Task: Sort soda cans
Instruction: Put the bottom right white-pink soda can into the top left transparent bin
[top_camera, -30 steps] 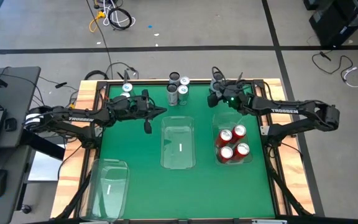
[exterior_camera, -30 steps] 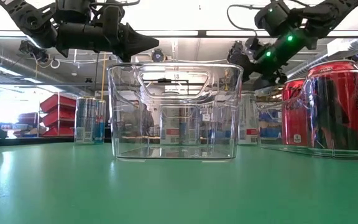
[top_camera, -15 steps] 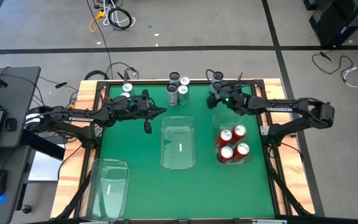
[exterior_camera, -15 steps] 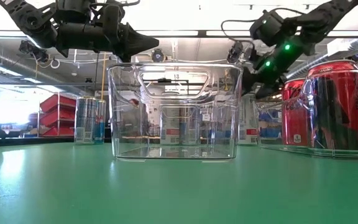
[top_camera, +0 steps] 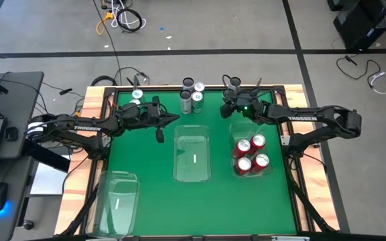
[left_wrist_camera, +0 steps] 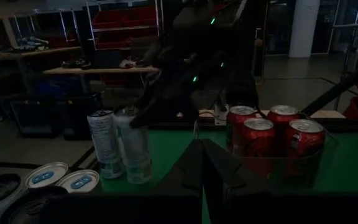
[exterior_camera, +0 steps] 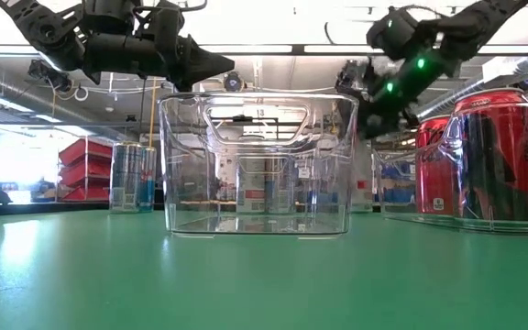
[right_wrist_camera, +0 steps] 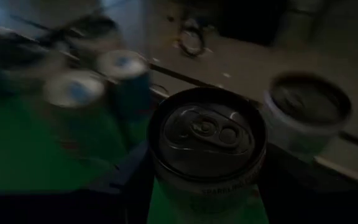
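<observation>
My right gripper (top_camera: 228, 108) is at the table's far right, shut on a dark-topped soda can (right_wrist_camera: 207, 134) that stands on the green mat. Its own arm partly hides this can in the high view. Several silver cans (top_camera: 191, 94) stand at the far middle, and two pale-topped cans (top_camera: 137, 94) at the far left. Several red cans (top_camera: 250, 154) stand in the clear bin (top_camera: 268, 167) on the right. My left gripper (top_camera: 175, 119) hangs shut and level above the mat, left of the middle bin (top_camera: 193, 157), touching nothing. My right gripper has the dark-topped can between its two fingers, one on each side of the can's wall (right_wrist_camera: 160, 168) just below the rim. The fingers (right_wrist_camera: 132, 174) slant down at it from the table's right side. The can stands upright.
The empty middle bin (exterior_camera: 257, 165) stands between the arms. Another clear bin (top_camera: 117, 201) sits at the near left corner. Pale-topped cans (right_wrist_camera: 120, 65) and a dark-topped one (right_wrist_camera: 309, 99) stand close beyond the held can. A wooden frame (top_camera: 79, 161) borders the mat.
My right gripper has edged a little down and toward the table's left, onto the dark-topped can. My left arm has kept still.
</observation>
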Controlling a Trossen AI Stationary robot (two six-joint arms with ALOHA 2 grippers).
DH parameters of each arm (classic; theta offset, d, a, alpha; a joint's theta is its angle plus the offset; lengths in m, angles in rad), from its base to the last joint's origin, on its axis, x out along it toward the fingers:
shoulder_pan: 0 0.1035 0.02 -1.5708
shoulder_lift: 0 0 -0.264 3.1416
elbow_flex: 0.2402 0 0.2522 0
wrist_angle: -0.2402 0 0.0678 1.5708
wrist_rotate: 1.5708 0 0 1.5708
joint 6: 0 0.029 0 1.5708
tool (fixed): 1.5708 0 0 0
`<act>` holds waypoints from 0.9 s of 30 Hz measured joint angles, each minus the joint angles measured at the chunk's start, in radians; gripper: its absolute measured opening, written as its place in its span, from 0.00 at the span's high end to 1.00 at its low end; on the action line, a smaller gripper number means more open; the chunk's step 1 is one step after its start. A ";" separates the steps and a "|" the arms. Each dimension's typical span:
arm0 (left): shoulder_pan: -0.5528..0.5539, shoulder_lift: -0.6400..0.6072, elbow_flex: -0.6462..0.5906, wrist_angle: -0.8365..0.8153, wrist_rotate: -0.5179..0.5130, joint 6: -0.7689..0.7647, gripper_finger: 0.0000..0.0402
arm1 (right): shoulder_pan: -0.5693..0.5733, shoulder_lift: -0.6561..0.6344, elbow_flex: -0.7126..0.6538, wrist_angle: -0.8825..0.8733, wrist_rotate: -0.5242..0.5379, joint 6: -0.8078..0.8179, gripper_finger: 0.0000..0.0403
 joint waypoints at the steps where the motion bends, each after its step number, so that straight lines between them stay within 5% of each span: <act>1: 0.000 0.000 0.000 0.000 -0.003 0.000 0.99 | 0.017 -0.014 0.012 -0.007 -0.001 -0.013 0.45; 7: 0.000 0.000 0.000 0.013 -0.021 -0.006 0.99 | 0.160 -0.084 0.144 -0.168 -0.014 -0.039 0.45; 16: 0.000 0.000 0.000 0.023 -0.045 -0.027 0.99 | 0.520 -0.076 0.362 -0.328 -0.014 -0.021 0.45; 27: 0.000 0.000 0.000 0.033 -0.061 -0.031 0.99 | 0.727 0.140 0.380 -0.266 -0.046 0.154 0.45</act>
